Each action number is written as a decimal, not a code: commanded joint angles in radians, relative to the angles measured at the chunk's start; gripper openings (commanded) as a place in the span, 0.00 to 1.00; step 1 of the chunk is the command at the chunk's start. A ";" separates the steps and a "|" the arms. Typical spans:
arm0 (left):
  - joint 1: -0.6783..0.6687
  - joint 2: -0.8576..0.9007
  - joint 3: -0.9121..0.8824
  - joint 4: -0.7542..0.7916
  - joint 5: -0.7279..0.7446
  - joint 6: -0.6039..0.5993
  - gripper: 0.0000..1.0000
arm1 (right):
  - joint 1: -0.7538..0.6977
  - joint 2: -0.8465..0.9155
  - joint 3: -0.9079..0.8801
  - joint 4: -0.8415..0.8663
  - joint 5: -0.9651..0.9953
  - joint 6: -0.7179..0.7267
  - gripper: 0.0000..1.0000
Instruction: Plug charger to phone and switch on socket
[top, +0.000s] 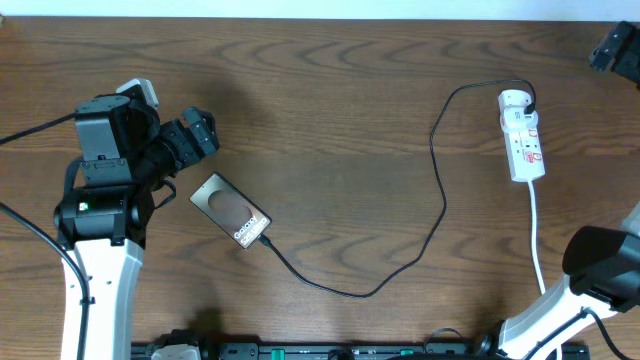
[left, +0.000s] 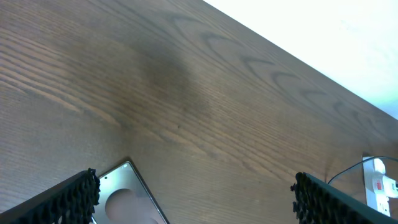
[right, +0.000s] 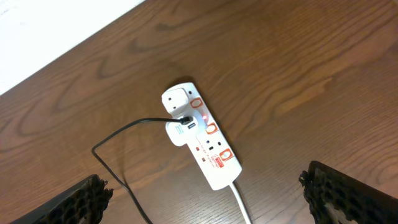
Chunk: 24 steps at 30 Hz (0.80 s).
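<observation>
A flat silver phone (top: 231, 210) with white lettering lies slantwise on the brown wooden table (top: 330, 120), toward its left edge. Near it is the left claw (left: 196, 202), its ribbed black fingers (left: 78, 196) spread wide and holding nothing. The thin black charger cable (top: 444, 205) loops from the phone's end to the narrow white power strip (right: 202, 140) near the far right corner. The right claw (right: 208, 199) hangs above that strip, spread and empty.

Left tool (left: 196, 198) jaws wide apart, empty; right tool (right: 205, 194) same, both raised.
</observation>
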 joint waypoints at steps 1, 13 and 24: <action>-0.002 0.006 0.026 -0.002 -0.010 0.002 0.98 | 0.002 0.003 -0.002 -0.001 0.011 0.018 0.99; -0.002 0.006 0.026 -0.006 -0.011 0.003 0.98 | 0.002 0.003 -0.002 -0.001 0.011 0.018 0.99; -0.159 -0.543 -0.383 0.127 -0.393 0.021 0.98 | 0.003 0.003 -0.002 -0.001 0.011 0.018 0.99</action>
